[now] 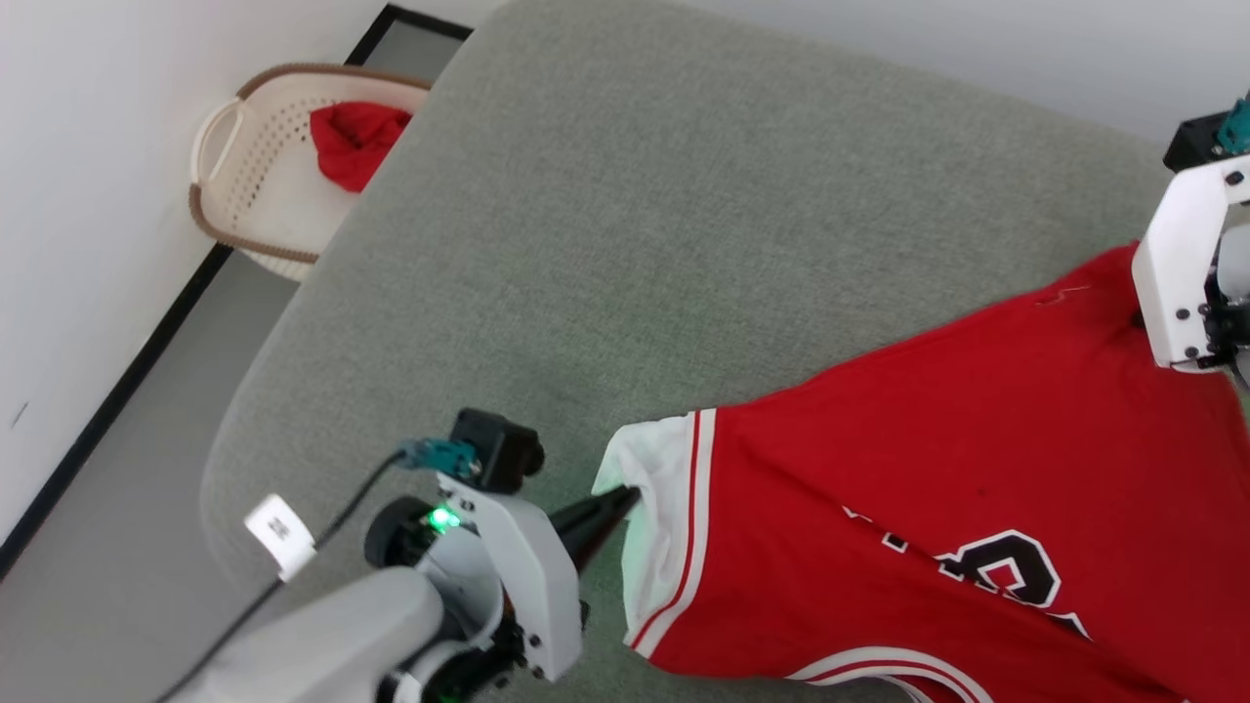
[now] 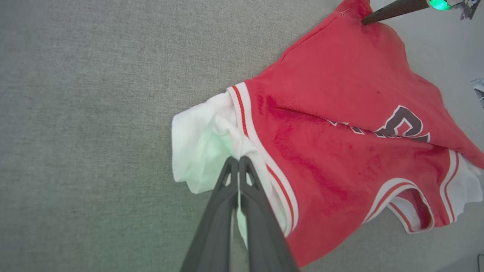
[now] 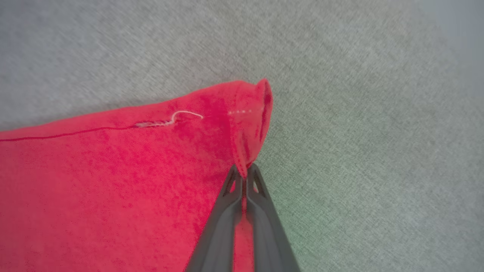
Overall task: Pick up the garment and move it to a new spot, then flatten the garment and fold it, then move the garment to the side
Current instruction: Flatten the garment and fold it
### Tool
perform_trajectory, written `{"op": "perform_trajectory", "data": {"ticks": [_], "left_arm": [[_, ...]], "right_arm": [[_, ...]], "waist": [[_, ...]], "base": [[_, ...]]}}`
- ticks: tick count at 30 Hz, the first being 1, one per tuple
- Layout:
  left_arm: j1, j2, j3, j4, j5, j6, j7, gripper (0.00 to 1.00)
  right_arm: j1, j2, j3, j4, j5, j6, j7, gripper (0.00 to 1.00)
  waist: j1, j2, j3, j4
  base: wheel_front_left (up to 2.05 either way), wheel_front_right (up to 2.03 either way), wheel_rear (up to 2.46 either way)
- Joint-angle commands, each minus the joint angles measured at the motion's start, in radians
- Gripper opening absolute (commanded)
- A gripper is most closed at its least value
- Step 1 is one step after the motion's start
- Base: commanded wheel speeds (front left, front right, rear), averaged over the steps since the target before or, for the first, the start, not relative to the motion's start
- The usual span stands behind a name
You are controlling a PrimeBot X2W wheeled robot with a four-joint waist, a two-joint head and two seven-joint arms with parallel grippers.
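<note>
The garment [image 1: 977, 459], a red jersey with white lining, striped trim and black letters, lies spread on the grey cushion at the lower right of the head view. My left gripper [image 1: 630, 498] is shut on the white lining at its left end [image 2: 211, 139]; the left wrist view has the fingers [image 2: 239, 163] pinching that white fold. My right gripper [image 3: 244, 170] is shut on a red corner of the garment [image 3: 249, 113], at the far right edge of the head view, where its white wrist housing [image 1: 1187, 264] hides the fingers.
The grey cushion [image 1: 635, 244] stretches wide and bare to the left and behind the garment. A cream laundry basket [image 1: 244, 166] holding a small plain red cloth [image 1: 354, 142] stands on the floor by the white wall at the upper left.
</note>
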Motion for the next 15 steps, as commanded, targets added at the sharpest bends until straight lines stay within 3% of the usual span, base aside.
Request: {"op": "perform_trajectory", "data": {"ticks": [1, 7, 15], "left_arm": [[-0.019, 0.012, 0.006, -0.007, 0.0, 0.0, 0.007, 0.0], [-0.079, 0.11, 0.022, -0.05, -0.021, 0.003, 0.109, 0.0], [-0.206, 0.217, 0.055, -0.043, -0.039, -0.024, 0.251, 0.0]], "right_arm": [[-0.015, 0.005, 0.001, -0.004, 0.01, -0.001, -0.009, 0.0], [-0.034, 0.016, 0.015, -0.043, 0.048, -0.001, -0.046, 0.0], [-0.065, 0.016, -0.001, -0.078, 0.07, -0.001, -0.12, 0.0]], "waist": [[0.0, 0.0, -0.021, -0.018], [0.0, 0.0, -0.086, -0.063], [0.0, 0.0, -0.166, -0.119]], "base": [[0.0, 0.0, 0.0], [0.0, 0.0, 0.0], [0.0, 0.0, 0.0]]}}
